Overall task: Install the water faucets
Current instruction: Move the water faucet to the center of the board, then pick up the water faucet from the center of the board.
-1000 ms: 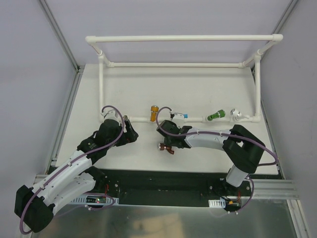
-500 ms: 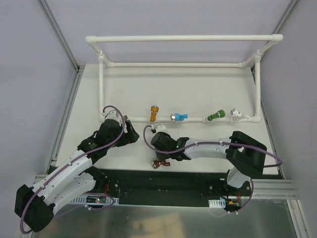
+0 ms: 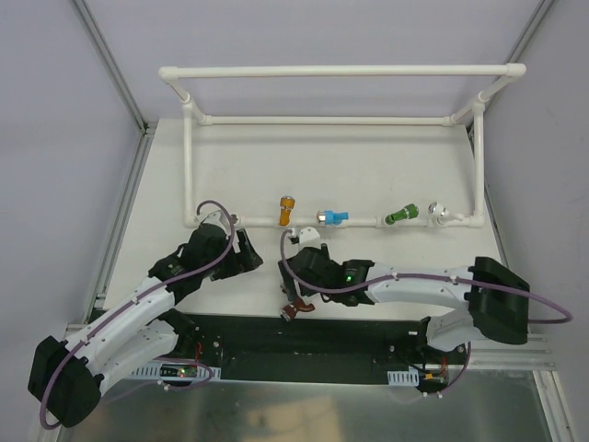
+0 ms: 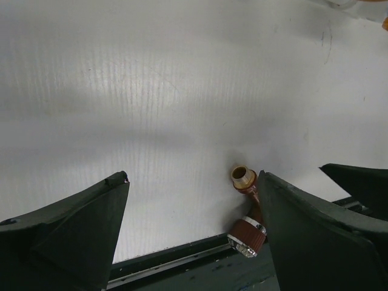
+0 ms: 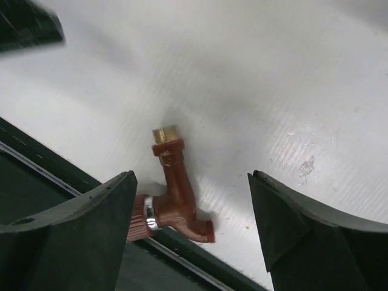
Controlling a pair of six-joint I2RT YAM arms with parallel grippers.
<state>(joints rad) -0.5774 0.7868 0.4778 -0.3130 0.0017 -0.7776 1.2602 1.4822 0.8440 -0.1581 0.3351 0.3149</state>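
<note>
While left gripper (image 4: 193, 177) and right gripper (image 5: 191, 177) gape empty, the curved brown brass-threaded faucet (image 5: 174, 189) lies loose.

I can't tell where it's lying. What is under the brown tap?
The brown tap lies on the white table, its knob end over the black strip at the edge. The spot right beneath is covered.
</note>
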